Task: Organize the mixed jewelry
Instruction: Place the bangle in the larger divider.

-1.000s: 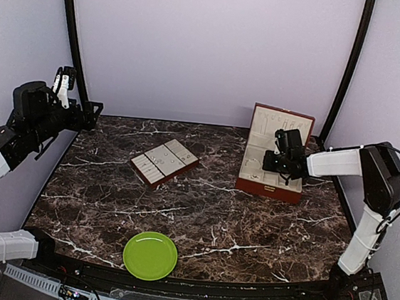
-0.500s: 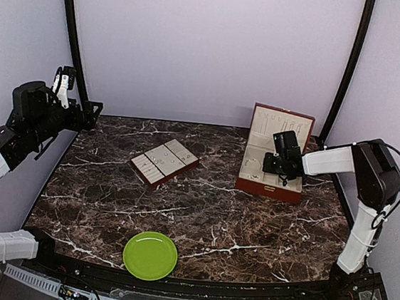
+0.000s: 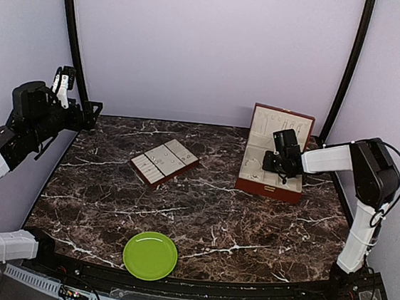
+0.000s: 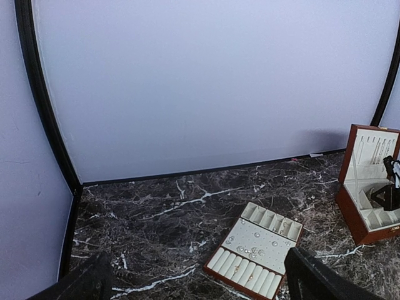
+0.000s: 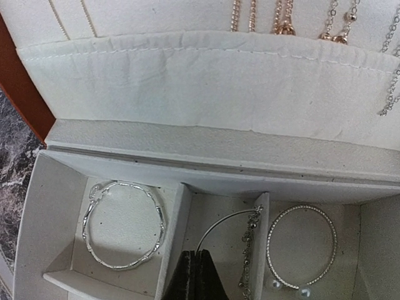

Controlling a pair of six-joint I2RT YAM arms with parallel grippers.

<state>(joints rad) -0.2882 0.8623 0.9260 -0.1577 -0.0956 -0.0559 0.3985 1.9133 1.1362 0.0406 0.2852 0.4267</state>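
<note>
The mixed jewelry lies in two places. Small silvery studs and rings point(image 4: 253, 252) sit on the cream-lined tray point(image 3: 174, 153) at mid-table. Bracelets lie in the open reddish-brown box point(image 3: 267, 189) at the back right. My right gripper point(image 5: 196, 255) is inside that box, shut on a thin silver wire bangle with a dangling chain point(image 5: 232, 220) over the middle compartment. A silver bangle point(image 5: 123, 225) fills the left compartment and a beaded cuff point(image 5: 302, 247) the right one. My left gripper point(image 3: 63, 78) hangs high at the far left, open and holding nothing.
A green plate point(image 3: 150, 255) sits near the front edge, between the arm bases. Gold and silver chains point(image 5: 281, 15) hang on the box's raised lid above a fabric pocket. Black frame posts stand at both back corners, and lilac walls close in the table.
The right arm's elbow has shifted slightly while its shut gripper stays over the box. The left arm has not moved.
</note>
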